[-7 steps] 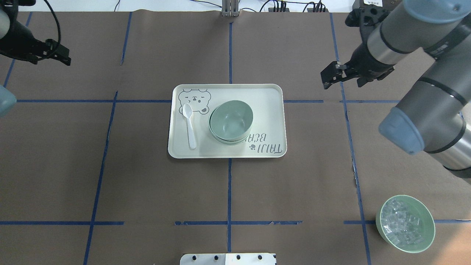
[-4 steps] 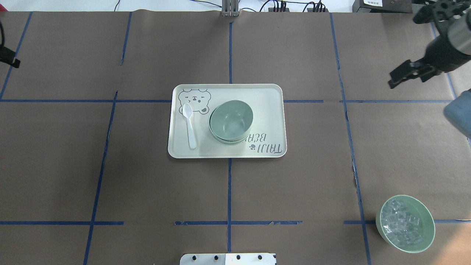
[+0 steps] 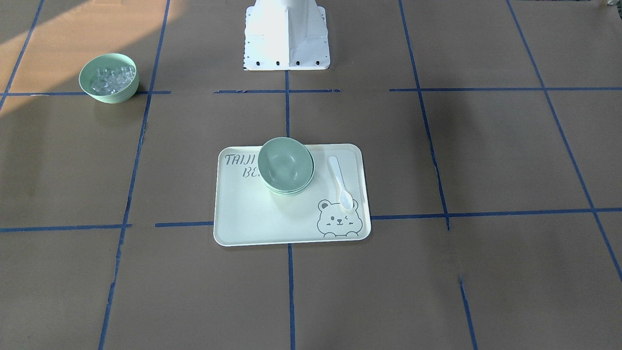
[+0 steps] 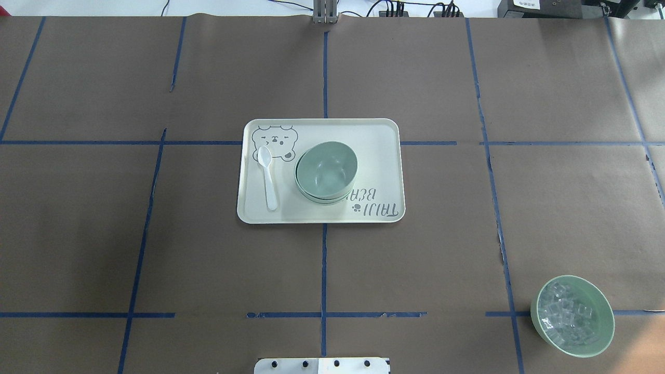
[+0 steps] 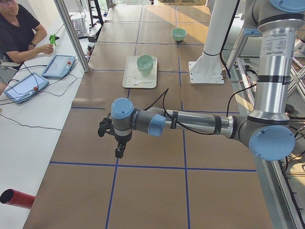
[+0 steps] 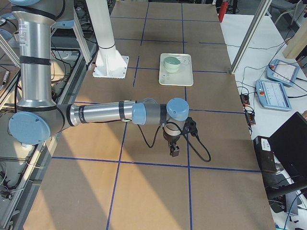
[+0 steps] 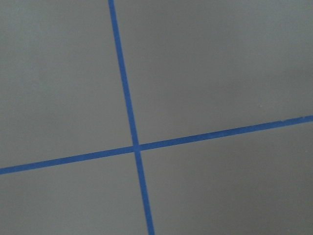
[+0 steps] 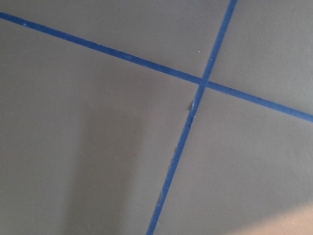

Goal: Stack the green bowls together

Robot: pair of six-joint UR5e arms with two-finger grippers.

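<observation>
The pale mint-green bowls (image 4: 326,171) sit nested in one upright stack on the cream tray (image 4: 379,150), right of its middle. The stack also shows in the front view (image 3: 285,165), the left side view (image 5: 145,63) and the right side view (image 6: 171,63). Both arms are far from the tray. My left gripper (image 5: 119,151) points down over bare table and shows only in the left side view, so I cannot tell if it is open. My right gripper (image 6: 173,151) points down over bare table and shows in the right side view, so I cannot tell its state either. Both wrist views show only brown table and blue tape.
A white spoon (image 4: 268,179) lies on the tray's left part. A green bowl of clear cubes (image 4: 571,316) stands at the near right of the table. The robot base plate (image 4: 322,365) is at the near edge. An operator (image 5: 19,33) sits beyond the far edge.
Both arms have swung outward and left the overhead view, the left arm off the left edge and the right arm off the right edge. The bowl stack, tray and spoon have not moved.
</observation>
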